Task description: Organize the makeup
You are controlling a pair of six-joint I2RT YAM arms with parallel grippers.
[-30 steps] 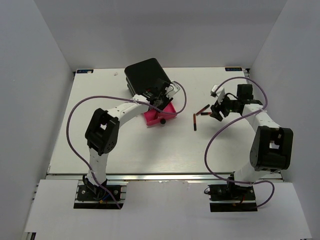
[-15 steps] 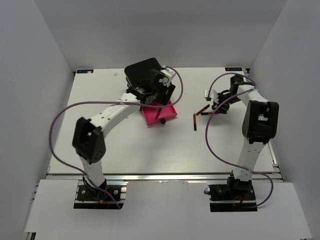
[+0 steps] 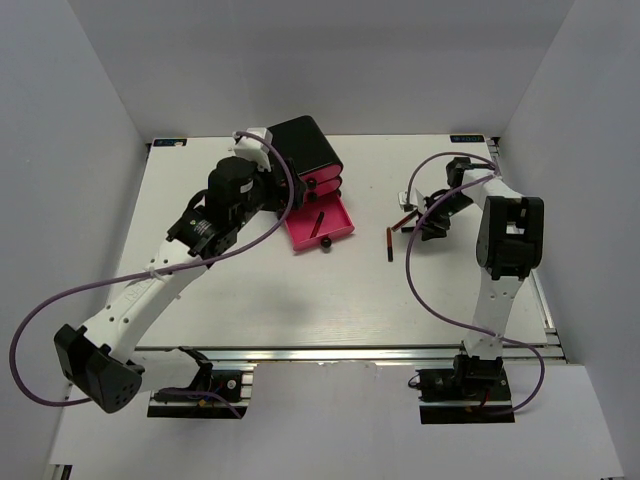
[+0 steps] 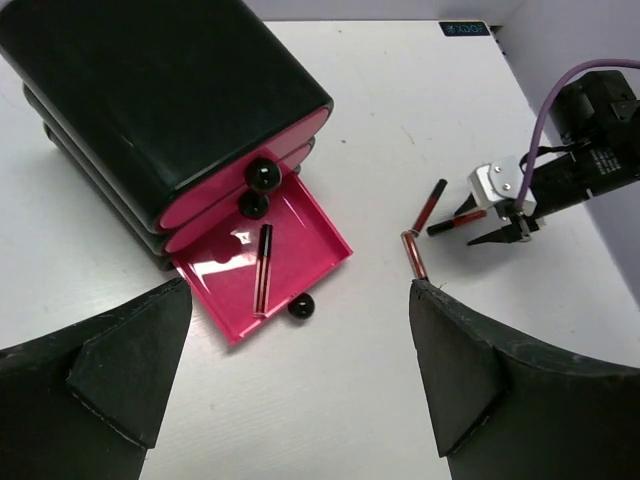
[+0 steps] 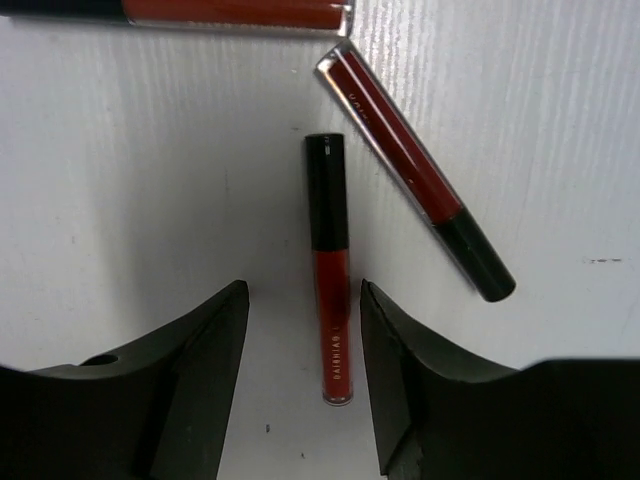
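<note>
L gripper hangs over the table, fingers spread wide, nothing btwn them. Its cam looks down on the black box w/ pink drawers. Bottom drawer is pulled out; the two above it are shut, round black knobs showing. One dark-red lip stick lies inside the open drawer, roughly lengthwise, clear of the side walls. Three more sticks lie on the table right of the box, near each other. R gripper sits low over them w/ fingers apart. The second lip stick lies flat in the gap btwn the fingers, black cap pointing away from the gripper; bare table shows on both sides of it, so it's not clamped. Third lip stick lies diagonal just to the side, black cap at its near end, clear end toward the far one. Fourth lip stick runs across the top edge of the R wrist view, only partly seen; can't tell if it touches the third.
</note>
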